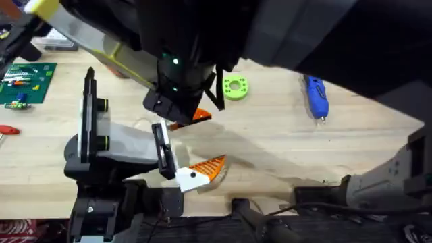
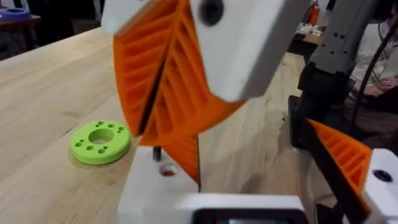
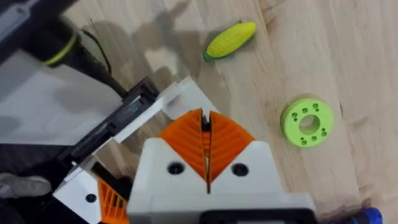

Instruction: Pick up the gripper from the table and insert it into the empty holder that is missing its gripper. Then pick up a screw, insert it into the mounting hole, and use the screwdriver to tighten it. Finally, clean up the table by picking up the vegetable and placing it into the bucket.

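My right gripper hangs over the table's middle, its orange pads shut on a small dark screw. The screw's tip is just above the mounting hole in a white finger piece of my left gripper. That gripper is open, with its other orange-padded finger well apart. In the right wrist view the shut pads stand over the white holder bar. The blue screwdriver lies at the right. A yellow corn vegetable lies on the wood. The bucket is out of view.
A green disc with holes lies just beyond the grippers. A green circuit board sits at the far left with a red tool below it. The right arm looms large and dark across the top of the overhead view.
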Motion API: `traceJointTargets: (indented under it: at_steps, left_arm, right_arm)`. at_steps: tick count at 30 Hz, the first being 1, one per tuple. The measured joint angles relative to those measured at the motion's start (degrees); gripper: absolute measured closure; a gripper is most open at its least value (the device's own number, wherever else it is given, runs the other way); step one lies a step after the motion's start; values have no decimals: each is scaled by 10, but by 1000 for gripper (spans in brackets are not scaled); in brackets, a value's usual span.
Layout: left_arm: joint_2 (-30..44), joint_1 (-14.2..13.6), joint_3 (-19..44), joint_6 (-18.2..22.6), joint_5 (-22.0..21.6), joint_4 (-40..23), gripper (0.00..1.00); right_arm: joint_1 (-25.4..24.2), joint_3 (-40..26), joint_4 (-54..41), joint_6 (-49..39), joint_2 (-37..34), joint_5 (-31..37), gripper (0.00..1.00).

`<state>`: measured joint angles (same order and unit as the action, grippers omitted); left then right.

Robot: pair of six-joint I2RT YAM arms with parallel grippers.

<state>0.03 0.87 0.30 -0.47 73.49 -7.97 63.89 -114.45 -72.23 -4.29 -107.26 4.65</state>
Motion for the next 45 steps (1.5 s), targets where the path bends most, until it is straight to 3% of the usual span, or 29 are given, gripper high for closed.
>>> traceJointTargets:
  at_steps: [45]
  left_arm:
    - [1, 0, 0, -15, -1, 0, 14]
  right_arm:
    - [0, 36, 15, 3, 0, -30, 990]
